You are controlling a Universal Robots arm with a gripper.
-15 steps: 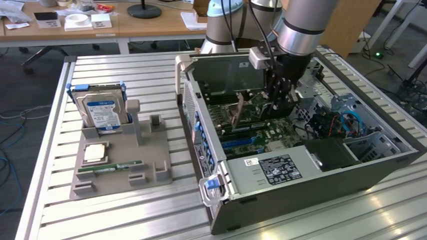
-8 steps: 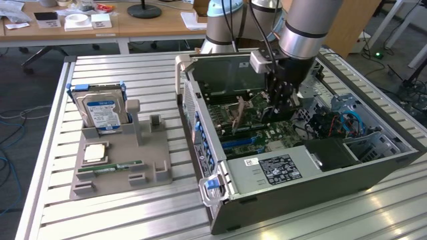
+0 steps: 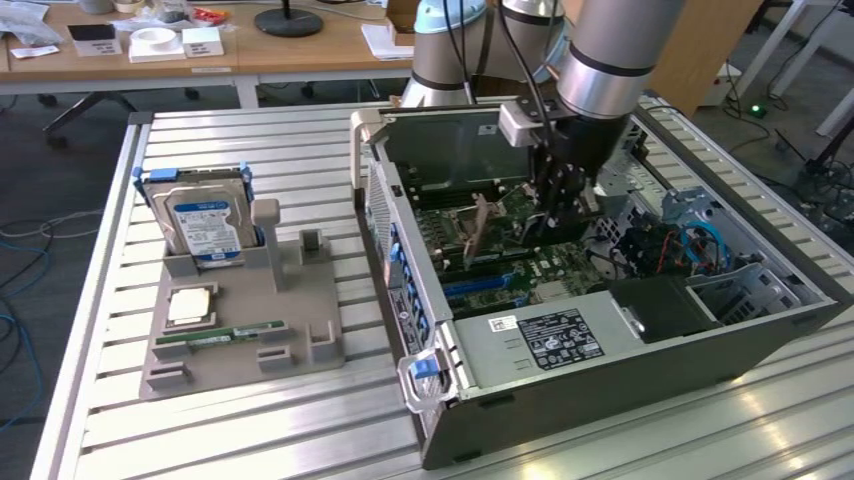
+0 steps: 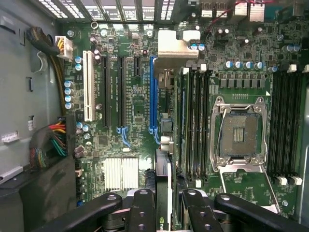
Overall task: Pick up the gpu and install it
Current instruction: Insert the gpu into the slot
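My gripper [image 4: 164, 205] is shut on the gpu [image 4: 163, 174], a thin dark card seen edge-on between the black fingers [image 4: 141, 208]. The card hangs just above the green motherboard [image 4: 137, 121], roughly in line with the long blue expansion slot [image 4: 153, 87] and a little to one side of it. In the exterior view the gripper [image 3: 551, 215] reaches down into the open computer case [image 3: 574, 350], near the middle of the board.
A CPU socket [image 4: 240, 133] and memory slots [image 4: 193, 116] lie beside the blue slot, with cable bundles [image 4: 53, 140] at the case wall. Outside the case, a grey stand [image 3: 287, 320] holds a hard drive [image 3: 200, 215], a green memory stick [image 3: 220, 335] and a chip [image 3: 191, 305].
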